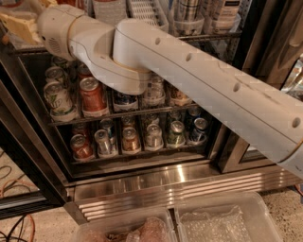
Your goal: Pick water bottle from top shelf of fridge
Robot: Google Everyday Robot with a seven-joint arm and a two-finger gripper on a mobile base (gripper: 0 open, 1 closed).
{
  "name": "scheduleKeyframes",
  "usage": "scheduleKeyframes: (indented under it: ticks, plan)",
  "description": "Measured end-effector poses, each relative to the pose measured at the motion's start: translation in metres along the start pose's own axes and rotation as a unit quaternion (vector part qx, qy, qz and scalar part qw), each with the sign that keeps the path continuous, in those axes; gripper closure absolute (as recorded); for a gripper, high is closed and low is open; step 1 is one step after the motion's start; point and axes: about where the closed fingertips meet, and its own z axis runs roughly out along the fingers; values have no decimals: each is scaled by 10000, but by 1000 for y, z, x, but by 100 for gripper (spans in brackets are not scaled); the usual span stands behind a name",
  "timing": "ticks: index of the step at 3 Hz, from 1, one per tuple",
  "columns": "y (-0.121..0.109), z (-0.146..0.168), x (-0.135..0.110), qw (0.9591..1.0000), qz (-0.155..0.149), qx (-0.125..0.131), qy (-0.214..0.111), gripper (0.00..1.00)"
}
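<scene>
The fridge (156,182) stands open in front of me, and my white arm crosses it from the lower right to the upper left. My gripper (16,26) is at the top left edge of the camera view, level with the top shelf (208,35) and its white slotted lane trays (144,10). Only the lower part of the water bottle (109,10) shows, clear and ribbed with a red band at the frame's top. It is held between my gripper's fingers. Other bottle bases stand further right on the shelf.
Two wire racks below hold rows of drink cans (92,97), partly hidden by my arm. A black door frame (265,56) stands at the right. Two clear plastic bins (222,220) sit on the floor below the steel base panel. Cables (16,189) lie at the left.
</scene>
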Motion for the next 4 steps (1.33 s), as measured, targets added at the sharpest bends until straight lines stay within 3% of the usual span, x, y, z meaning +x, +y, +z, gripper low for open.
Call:
scheduleKeyframes:
  ticks: [2,4]
  plan:
    - [6,-19,-25,9994,-316,-148,-69,100]
    - [27,-57,-12,9988,-179,-389,238,100]
